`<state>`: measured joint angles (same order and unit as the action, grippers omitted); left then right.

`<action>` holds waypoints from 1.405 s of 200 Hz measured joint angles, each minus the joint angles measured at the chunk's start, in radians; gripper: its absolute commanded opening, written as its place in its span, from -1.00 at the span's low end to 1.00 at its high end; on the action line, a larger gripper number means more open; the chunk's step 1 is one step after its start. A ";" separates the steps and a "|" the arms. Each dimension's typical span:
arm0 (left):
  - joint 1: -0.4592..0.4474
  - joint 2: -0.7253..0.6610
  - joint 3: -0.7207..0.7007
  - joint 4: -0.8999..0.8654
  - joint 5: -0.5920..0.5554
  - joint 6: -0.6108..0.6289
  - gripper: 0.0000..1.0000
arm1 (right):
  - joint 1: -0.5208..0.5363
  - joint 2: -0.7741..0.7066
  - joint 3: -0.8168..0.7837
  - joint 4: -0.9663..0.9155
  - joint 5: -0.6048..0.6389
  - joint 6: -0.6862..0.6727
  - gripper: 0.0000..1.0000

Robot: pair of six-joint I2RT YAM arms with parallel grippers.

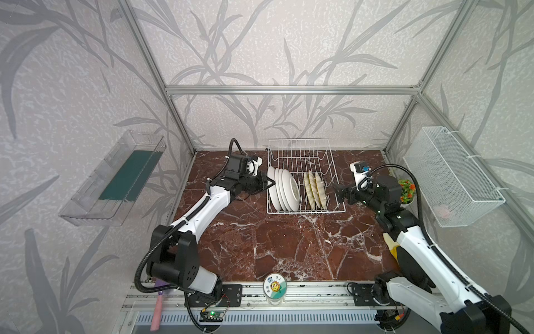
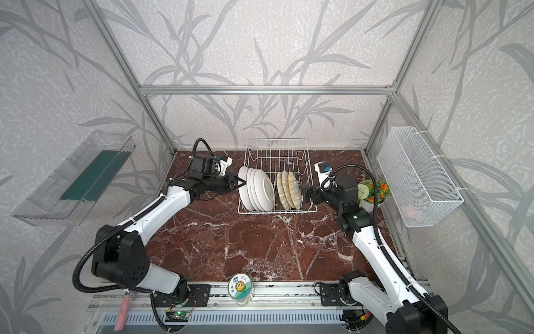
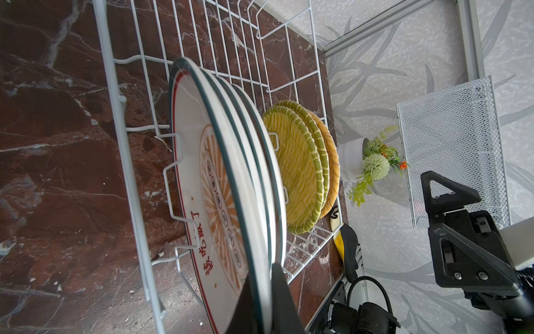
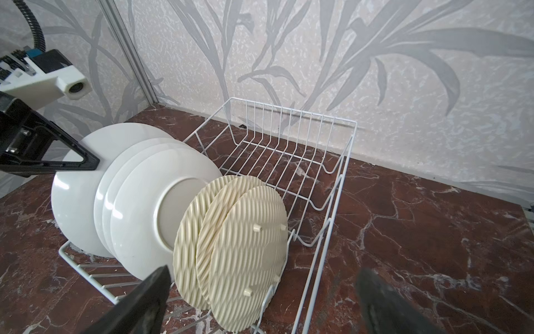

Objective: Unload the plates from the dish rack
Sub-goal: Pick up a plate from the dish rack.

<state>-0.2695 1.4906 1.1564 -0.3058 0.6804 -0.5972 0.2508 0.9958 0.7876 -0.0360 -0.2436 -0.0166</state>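
Observation:
The white wire dish rack (image 1: 300, 142) (image 2: 276, 140) (image 3: 115, 115) (image 4: 348, 162) stands at the back of the marble table. Several white plates (image 1: 284, 189) (image 2: 258, 191) (image 4: 135, 208) stand upright at its left end; the outermost one (image 3: 202, 179) shows its orange sunburst face. Three woven tan plates (image 1: 315, 191) (image 2: 289, 191) (image 3: 300, 167) (image 4: 242, 231) stand to their right. My left gripper (image 1: 271, 184) (image 2: 240, 184) (image 3: 267, 289) is shut on the rim of the outermost white plate. My right gripper (image 1: 335, 191) (image 2: 303, 193) (image 4: 264, 274) is open just right of the woven plates, touching nothing.
A potted plant (image 1: 407, 191) (image 2: 372, 193) (image 3: 354, 159) stands behind the right arm. On the right wall hangs a white mesh basket (image 1: 453, 176) (image 2: 419, 176); on the left wall, a clear bin (image 1: 112, 179). A jar (image 1: 274, 289) sits at the front edge.

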 measured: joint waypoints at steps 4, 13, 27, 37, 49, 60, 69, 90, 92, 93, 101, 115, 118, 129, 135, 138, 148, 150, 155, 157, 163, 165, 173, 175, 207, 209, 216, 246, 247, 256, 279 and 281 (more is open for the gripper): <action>0.000 -0.002 0.000 -0.003 0.000 0.002 -1.00 | 0.000 0.000 0.000 0.000 0.000 0.000 0.98; 0.000 -0.005 0.000 -0.013 -0.002 0.005 -1.00 | 0.000 -0.001 0.000 0.000 0.000 0.000 0.98; 0.000 -0.010 0.004 -0.031 -0.003 0.011 -1.00 | 0.000 -0.001 0.000 0.000 0.000 0.000 0.98; 0.000 -0.013 0.008 -0.043 -0.006 0.014 -1.00 | 0.000 -0.002 0.000 0.000 0.000 0.001 0.98; 0.000 -0.016 0.013 -0.055 -0.009 0.014 -1.00 | 0.000 -0.001 0.000 0.001 0.000 0.001 0.98; 0.000 -0.016 0.020 -0.066 -0.011 0.014 -1.00 | 0.000 -0.001 0.000 0.001 0.000 0.001 0.98; 0.000 -0.018 0.021 -0.069 -0.015 0.014 -1.00 | 0.000 -0.001 0.000 0.001 0.000 0.001 0.98; 0.000 -0.027 0.021 -0.072 -0.022 0.013 -1.00 | 0.001 -0.001 0.000 0.002 0.000 0.004 0.98; 0.000 -0.029 0.021 -0.072 -0.023 0.013 -1.00 | 0.001 0.000 0.000 0.002 0.000 0.004 0.98; 0.000 -0.029 0.021 -0.072 -0.023 0.013 -1.00 | 0.001 0.000 0.000 0.002 0.000 0.004 0.98; 0.000 -0.036 0.021 -0.072 -0.025 0.011 -1.00 | 0.002 0.000 0.000 0.003 0.000 0.005 0.98; 0.000 -0.050 0.021 -0.067 -0.029 0.002 -1.00 | 0.004 0.000 0.000 0.005 -0.001 0.005 0.98; 0.000 -0.052 0.021 -0.066 -0.031 0.002 -1.00 | 0.004 0.000 0.000 0.005 0.000 0.005 0.98; 0.000 -0.062 0.018 -0.054 -0.036 -0.006 -1.00 | 0.005 0.000 -0.001 0.007 0.000 0.005 0.98; 0.000 -0.065 0.015 -0.048 -0.038 -0.012 -1.00 | 0.005 0.000 -0.002 0.008 0.000 0.005 0.98; 0.000 -0.067 0.013 -0.045 -0.040 -0.014 -1.00 | 0.005 0.000 -0.003 0.009 0.000 0.005 0.98; 0.000 -0.070 0.006 -0.035 -0.043 -0.022 -1.00 | 0.005 0.000 -0.008 0.008 0.000 0.005 0.98; 0.000 -0.071 0.005 -0.034 -0.043 -0.023 -1.00 | 0.005 0.000 -0.008 0.008 0.000 0.005 0.98; 0.000 -0.071 0.004 -0.033 -0.044 -0.025 -1.00 | 0.005 0.000 -0.011 0.008 0.000 0.005 0.98; 0.000 -0.071 0.004 -0.032 -0.045 -0.025 -1.00 | 0.005 0.000 -0.011 0.008 0.000 0.005 0.98; 0.000 -0.071 0.004 -0.032 -0.046 -0.027 -1.00 | 0.005 0.000 -0.013 0.008 0.000 0.005 0.98; 0.000 -0.071 0.004 -0.032 -0.047 -0.027 -1.00 | 0.005 0.000 -0.013 0.008 0.000 0.005 0.98; 0.000 -0.071 0.004 -0.031 -0.048 -0.028 -1.00 | 0.005 0.000 -0.014 0.008 0.000 0.005 0.98; 0.000 -0.072 0.004 -0.031 -0.048 -0.028 -1.00 | 0.005 0.000 -0.014 0.008 0.000 0.005 0.98; 0.000 -0.072 0.014 -0.048 -0.055 -0.023 -1.00 | 0.005 0.000 -0.014 0.009 0.000 0.005 0.98; 0.000 -0.072 0.017 -0.051 -0.056 -0.021 -1.00 | 0.005 0.000 -0.014 0.009 0.000 0.005 0.98; 0.000 -0.072 0.026 -0.062 -0.059 -0.018 -1.00 | 0.005 0.000 -0.015 0.009 0.000 0.005 0.98; 0.000 -0.072 0.076 -0.110 -0.077 -0.004 -1.00 | 0.005 0.000 -0.015 0.009 0.000 0.005 0.98; 0.000 -0.072 0.078 -0.111 -0.078 -0.003 -1.00 | 0.005 0.000 -0.015 0.009 0.000 0.005 0.98; 0.000 -0.072 0.091 -0.122 -0.083 0.000 -1.00 | 0.005 0.000 -0.015 0.009 0.000 0.005 0.98; 0.000 -0.074 0.109 -0.144 -0.094 0.007 -1.00 | 0.005 0.000 -0.015 0.009 0.000 0.008 0.98; 0.000 -0.074 0.111 -0.146 -0.095 0.008 -1.00 | 0.005 0.000 -0.015 0.009 0.000 0.008 0.98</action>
<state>-0.2695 1.4166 1.2671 -0.4515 0.5850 -0.5892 0.2558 0.9955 0.7723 -0.0269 -0.2440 -0.0090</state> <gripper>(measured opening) 0.081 0.991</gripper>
